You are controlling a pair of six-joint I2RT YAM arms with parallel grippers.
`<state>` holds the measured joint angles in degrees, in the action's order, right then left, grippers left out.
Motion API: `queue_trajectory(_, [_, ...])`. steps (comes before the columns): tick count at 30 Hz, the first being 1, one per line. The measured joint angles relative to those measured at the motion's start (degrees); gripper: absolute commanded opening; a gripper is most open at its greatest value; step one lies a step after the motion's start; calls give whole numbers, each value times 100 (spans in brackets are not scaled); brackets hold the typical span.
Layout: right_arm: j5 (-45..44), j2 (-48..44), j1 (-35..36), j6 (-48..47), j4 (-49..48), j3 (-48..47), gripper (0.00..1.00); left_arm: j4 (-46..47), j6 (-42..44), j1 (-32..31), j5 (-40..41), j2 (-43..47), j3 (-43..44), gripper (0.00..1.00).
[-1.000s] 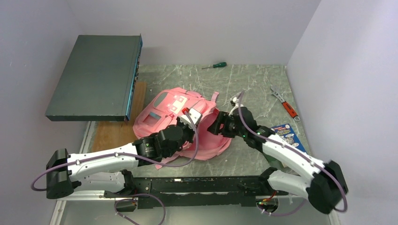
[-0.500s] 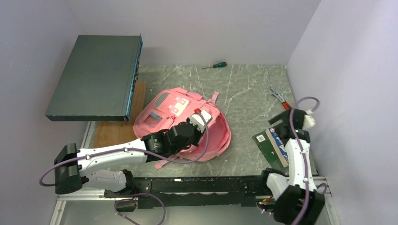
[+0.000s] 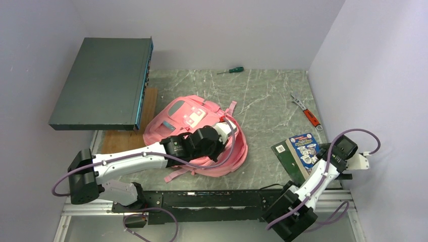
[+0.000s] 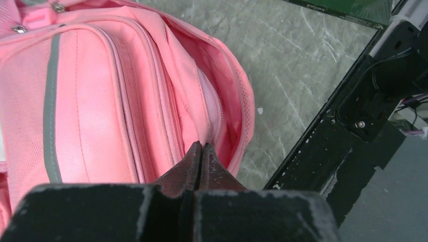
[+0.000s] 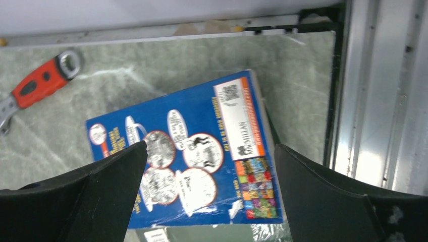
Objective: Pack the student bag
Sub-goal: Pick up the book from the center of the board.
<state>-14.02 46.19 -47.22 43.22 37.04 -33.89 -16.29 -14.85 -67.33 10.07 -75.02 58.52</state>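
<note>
The pink student bag (image 3: 184, 115) lies flat in the middle of the table, its main opening facing the near right. My left gripper (image 3: 225, 132) is shut on the rim of that opening; in the left wrist view its tips (image 4: 201, 146) meet on the pink fabric of the bag (image 4: 91, 101) and the opening gapes beside them. My right gripper (image 3: 325, 153) is open and empty, hovering above a blue picture book (image 3: 304, 149). In the right wrist view its fingers straddle the book (image 5: 192, 151) without touching it.
The blue book lies on a dark green book (image 3: 283, 154) near the right front corner. A red-handled wrench (image 3: 309, 114) lies beyond it, a green screwdriver (image 3: 231, 70) at the back. A large dark box (image 3: 103, 83) overhangs the left. A black rail (image 3: 212, 197) edges the front.
My right arm has swung away from the bag to the right front corner, over the blue book. My left gripper has slid toward the front along the bag, pulling its rim.
</note>
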Motion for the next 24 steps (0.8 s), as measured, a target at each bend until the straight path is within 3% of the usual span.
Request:
queue_trajectory(3, [-2,-31,-260,52,-87,258,99,-138,-155,83,-225,-111,90,10])
queue_trajectory(6, [17,70,-380,57,-131,507,99,-219,-302,162,-448,-125,96,32])
queue_trajectory(9, [188,317,-385,-24,-238,605,93,-223,-411,188,-664,-125,116,52])
queue_trajectory(13, [625,595,-358,-229,-424,612,82,-205,-437,223,-876,-74,131,72])
queue_trajectory(17, [918,627,74,-389,-485,627,74,-205,-446,310,-999,85,142,81])
queue_trajectory(20, [984,675,1008,-387,-566,636,65,-203,-463,420,-1064,120,273,82])
queue_trajectory(24, [1093,835,2238,-149,-883,743,63,-197,-557,616,-1176,96,608,82])
